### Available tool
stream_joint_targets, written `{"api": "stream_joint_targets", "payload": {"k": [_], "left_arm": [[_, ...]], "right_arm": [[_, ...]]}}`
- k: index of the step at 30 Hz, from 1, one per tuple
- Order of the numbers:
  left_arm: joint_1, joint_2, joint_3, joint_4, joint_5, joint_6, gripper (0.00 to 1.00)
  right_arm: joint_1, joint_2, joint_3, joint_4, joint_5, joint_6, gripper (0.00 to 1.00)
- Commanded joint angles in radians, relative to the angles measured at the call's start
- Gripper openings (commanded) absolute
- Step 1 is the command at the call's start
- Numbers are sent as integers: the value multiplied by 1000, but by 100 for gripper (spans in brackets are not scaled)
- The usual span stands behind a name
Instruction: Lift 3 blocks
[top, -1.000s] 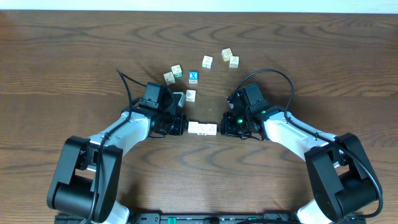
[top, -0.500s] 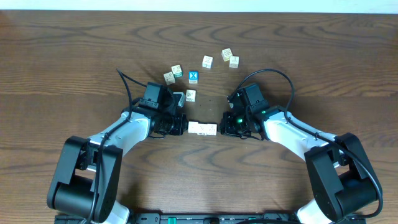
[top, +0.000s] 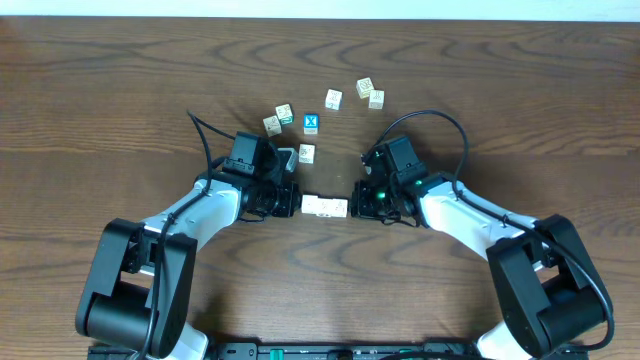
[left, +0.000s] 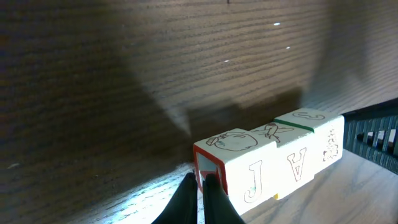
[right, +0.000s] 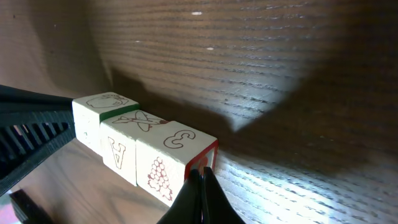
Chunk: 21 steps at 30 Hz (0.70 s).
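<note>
Overhead straight down on table (top: 100, 80), wrist views low, close, facing each other — sharing the 3 blocks (left: 273, 165).

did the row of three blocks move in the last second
No. In the overhead view the row of three blocks lies in the same spot below the blue X cube, with no visible shift.

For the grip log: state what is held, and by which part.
The row of three blocks is squeezed endwise, not grasped in jaws: the shut left gripper presses one end face, the shut right gripper the other.
</note>
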Motion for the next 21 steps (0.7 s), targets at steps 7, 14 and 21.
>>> {"api": "stream_joint_targets", "payload": {"k": [7,14,21], "left_arm": [[-5,9,-5,-2,19,2,7],[-5,9,-5,3,41,2,7],[-5,9,-5,17,86,2,7]], "right_arm": [[16,-18,-6,4,1,16,1],[16,-18,-6,4,1,16,1],[16,-18,-6,4,0,16,1]]}}
